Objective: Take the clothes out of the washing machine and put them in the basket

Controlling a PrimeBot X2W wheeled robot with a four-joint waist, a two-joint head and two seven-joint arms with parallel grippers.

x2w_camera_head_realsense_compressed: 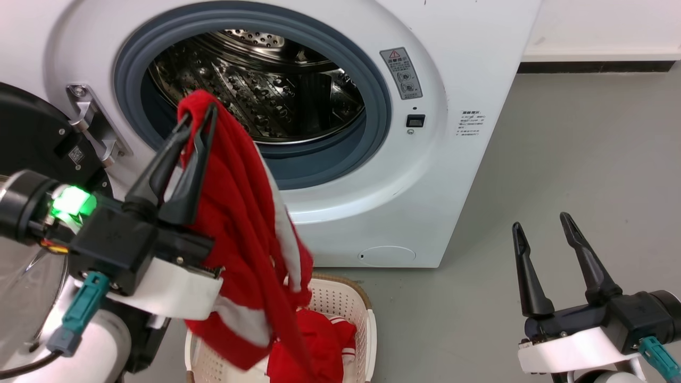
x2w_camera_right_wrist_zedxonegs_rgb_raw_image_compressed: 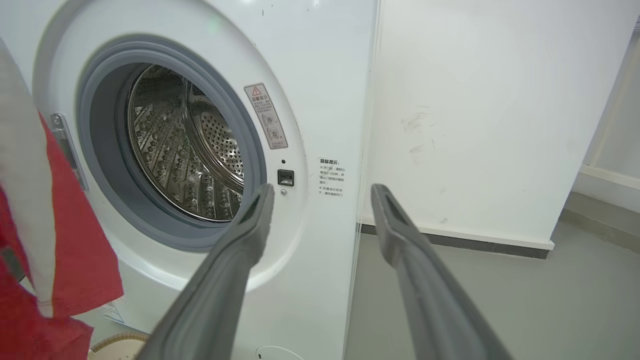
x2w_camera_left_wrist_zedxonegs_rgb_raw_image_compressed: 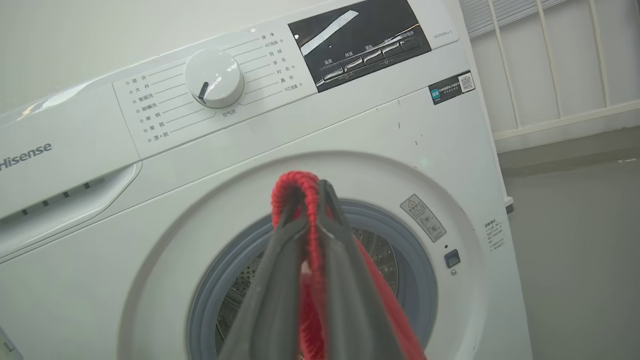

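Clothes point(x2w_camera_head_realsense_compressed: 239, 213), limp red white-striped jersey

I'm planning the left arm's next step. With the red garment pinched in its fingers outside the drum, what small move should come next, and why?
Probably lower the left gripper toward the basket. Its fingers are shut on the red garment, which is clear of the washing machine and hangs over the basket, where another garment lies. Lowering first should let it drop in.
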